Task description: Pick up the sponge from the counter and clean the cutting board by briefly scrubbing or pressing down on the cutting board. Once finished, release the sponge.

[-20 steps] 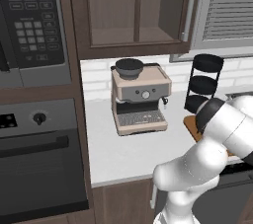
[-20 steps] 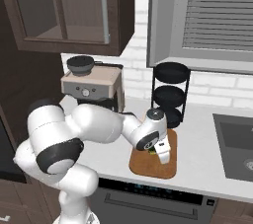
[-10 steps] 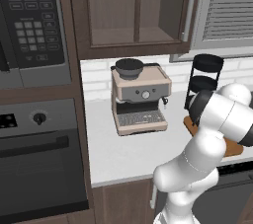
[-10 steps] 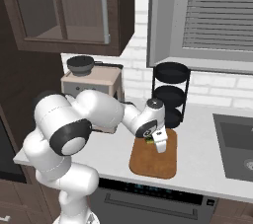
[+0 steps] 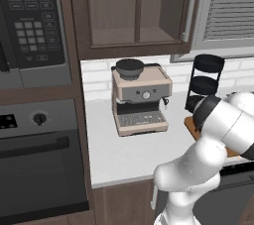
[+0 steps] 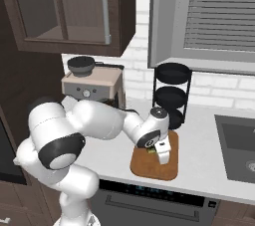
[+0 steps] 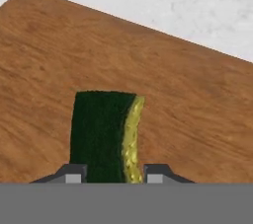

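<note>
Wooden cutting board [image 7: 188,99] lies under the gripper [image 7: 109,172], which is clamped on the sponge [image 7: 104,134], held over its middle. Pickup done; scrubbing underway or imminent, release on the counter [image 6: 199,145] left.

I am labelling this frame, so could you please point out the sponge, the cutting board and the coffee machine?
sponge [image 7: 101,134]: hand view, on its dark green layer.
cutting board [image 6: 149,166]: right base view, on the bare wood near its front edge.
coffee machine [image 5: 140,102]: left base view, on its beige front panel.
</note>
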{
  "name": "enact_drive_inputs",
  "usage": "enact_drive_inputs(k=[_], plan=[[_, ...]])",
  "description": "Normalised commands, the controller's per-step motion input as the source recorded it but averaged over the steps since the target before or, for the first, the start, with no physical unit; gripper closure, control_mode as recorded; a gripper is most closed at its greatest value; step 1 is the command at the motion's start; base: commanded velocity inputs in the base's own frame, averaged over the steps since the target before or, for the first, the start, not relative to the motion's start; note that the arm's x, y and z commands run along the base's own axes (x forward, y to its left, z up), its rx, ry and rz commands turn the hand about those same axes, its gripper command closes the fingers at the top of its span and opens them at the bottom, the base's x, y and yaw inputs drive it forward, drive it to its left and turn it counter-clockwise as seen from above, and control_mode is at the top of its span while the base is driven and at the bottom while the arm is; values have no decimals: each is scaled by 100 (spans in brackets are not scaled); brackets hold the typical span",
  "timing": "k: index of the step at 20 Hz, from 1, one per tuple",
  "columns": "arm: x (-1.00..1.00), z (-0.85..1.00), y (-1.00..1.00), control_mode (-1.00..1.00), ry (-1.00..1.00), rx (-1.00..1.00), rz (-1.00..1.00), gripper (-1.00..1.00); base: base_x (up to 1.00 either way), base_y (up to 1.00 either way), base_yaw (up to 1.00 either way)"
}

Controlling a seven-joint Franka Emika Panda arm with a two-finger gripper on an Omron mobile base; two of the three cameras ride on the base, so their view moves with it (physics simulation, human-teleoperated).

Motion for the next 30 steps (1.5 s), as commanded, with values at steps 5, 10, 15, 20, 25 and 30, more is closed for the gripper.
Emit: enact_drive_inputs(k=[5, 10, 15, 20, 25, 30], plan=[[-100, -11, -11, -100, 2, 0, 0, 100, 0, 0, 0], [-87, 0, 0, -100, 12, 0, 0, 100, 0, 0, 0], [-48, 0, 3, -100, 5, 0, 0, 100, 0, 0, 0], [19, 0, 13, -100, 0, 0, 0, 100, 0, 0, 0], [62, 1, 13, -100, 0, 1, 0, 100, 0, 0, 0], [36, 27, 1, -100, 0, 3, 0, 100, 0, 0, 0]])
